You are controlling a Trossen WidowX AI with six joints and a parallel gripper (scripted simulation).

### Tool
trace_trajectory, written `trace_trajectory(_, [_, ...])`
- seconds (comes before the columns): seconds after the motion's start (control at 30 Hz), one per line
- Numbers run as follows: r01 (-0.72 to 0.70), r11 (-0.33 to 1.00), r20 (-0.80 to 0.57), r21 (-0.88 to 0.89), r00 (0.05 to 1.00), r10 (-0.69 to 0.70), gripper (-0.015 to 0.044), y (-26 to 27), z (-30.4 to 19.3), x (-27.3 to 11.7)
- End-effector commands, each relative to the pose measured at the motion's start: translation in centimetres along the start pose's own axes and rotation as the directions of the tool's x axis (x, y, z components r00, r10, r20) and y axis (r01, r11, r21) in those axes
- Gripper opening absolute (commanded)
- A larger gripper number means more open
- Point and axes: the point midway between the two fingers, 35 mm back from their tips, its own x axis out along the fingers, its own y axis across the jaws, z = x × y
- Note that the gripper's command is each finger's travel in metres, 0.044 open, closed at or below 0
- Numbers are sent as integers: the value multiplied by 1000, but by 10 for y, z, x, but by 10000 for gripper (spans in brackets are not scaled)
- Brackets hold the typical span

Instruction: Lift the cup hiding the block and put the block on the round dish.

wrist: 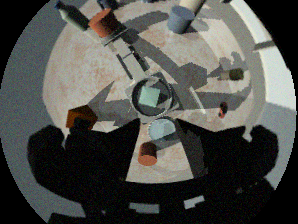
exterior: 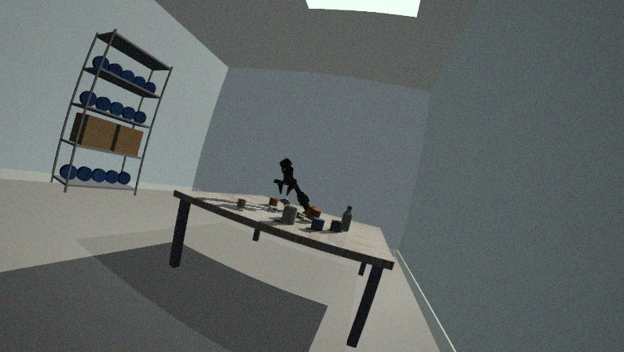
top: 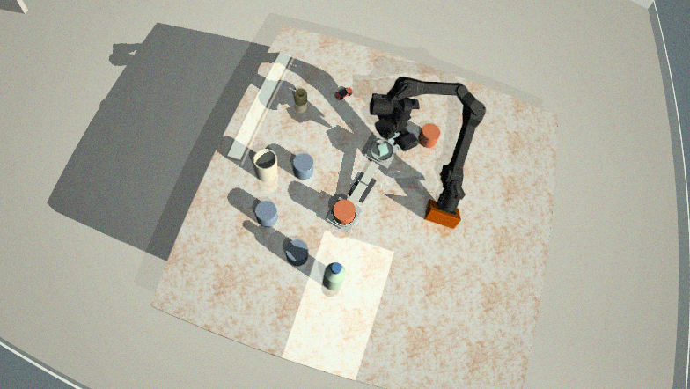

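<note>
The pale green block [top: 382, 149] [wrist: 149, 97] lies uncovered in one round pan of the balance [top: 365, 179] [wrist: 134, 66]. One orange-red cup [top: 344, 211] [wrist: 104, 24] stands on the balance's other end. The other orange-red cup [top: 429, 135] [wrist: 147, 155] [exterior: 273, 201] stands on the table, off the balance and beside the dish. The round pale blue dish [wrist: 162, 129] is next to the block's pan, with no cup on it; the arm mostly hides it in the top view. My gripper [wrist: 157, 121] [exterior: 284, 193] is open and empty, above the table near the dish and the block's pan.
A cream mug [top: 266, 166], blue cups [top: 303, 165] [top: 267, 213] [top: 297, 252] and a green bottle [top: 333, 276] stand beyond the balance. A small dark yellow cup [top: 300, 99] [wrist: 236, 74] and a red toy [top: 343, 92] [wrist: 223, 109] are farther to the side.
</note>
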Motion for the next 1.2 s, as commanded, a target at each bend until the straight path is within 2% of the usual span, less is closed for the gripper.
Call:
trace_trajectory(0.0, [31,994,-26,102,999,-28,260,13,34,-9])
trace_trajectory(0.33, [30,994,-27,106,999,-28,260,13,34,-8])
trace_trajectory(0.57, [14,970,-55,244,998,-1,260,12,34,6])
trace_trajectory(1.17, [14,970,-55,244,999,-1,260,11,33,26])
